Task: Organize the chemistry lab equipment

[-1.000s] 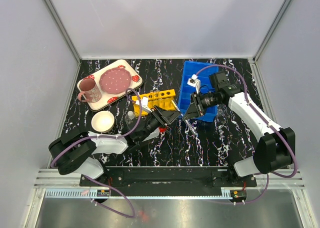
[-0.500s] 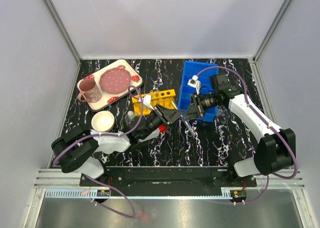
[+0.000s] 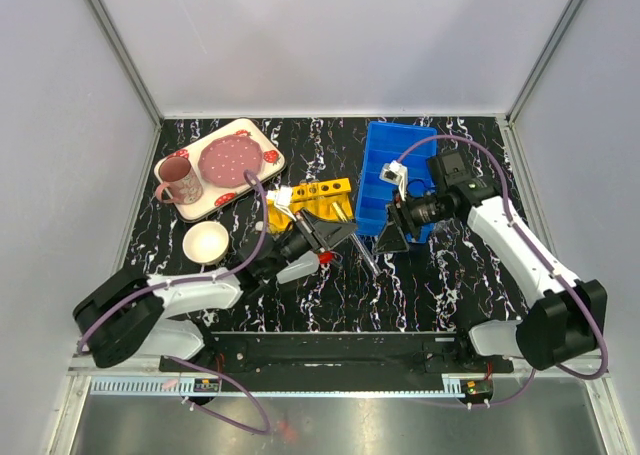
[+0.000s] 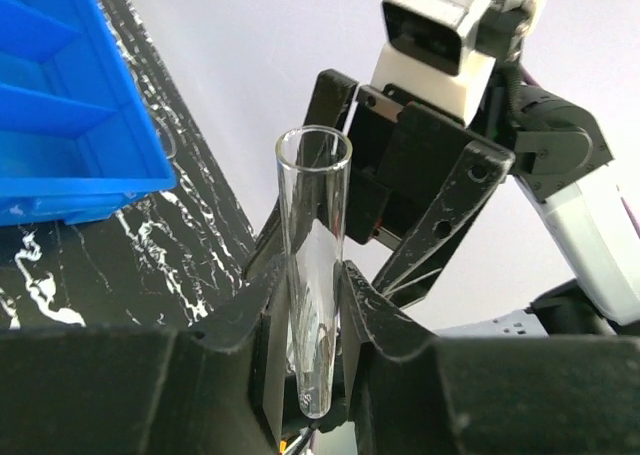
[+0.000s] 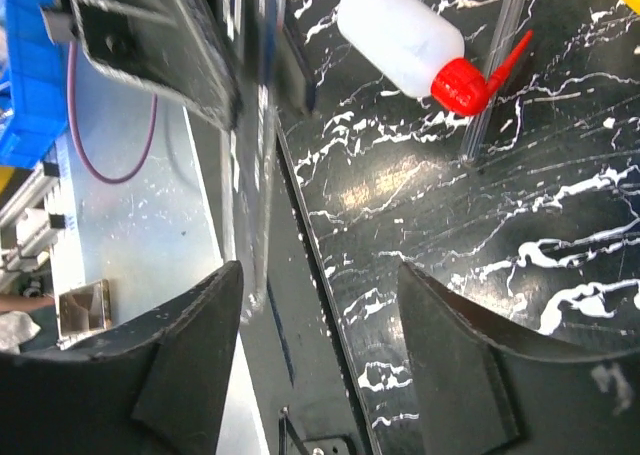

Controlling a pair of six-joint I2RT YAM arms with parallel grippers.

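My left gripper is shut on a thin clear test tube, gripped near its rounded bottom with the open end pointing away. From above, the left gripper is just below the yellow holed tube rack, and the tube slants down to the right. My right gripper is open and empty, close to the right of the tube; its black fingers show behind the tube. In the right wrist view the gripper is open. That view also shows the red-capped squeeze bottle and another test tube, both lying on the table.
A blue divided bin stands behind the right gripper. A strawberry tray with a pink mug and plate is at the back left. A small white bowl sits behind the left arm. The squeeze bottle lies under the left wrist.
The left arm has risen slightly with the tube. The right gripper has drawn back to the right, away from the tube.
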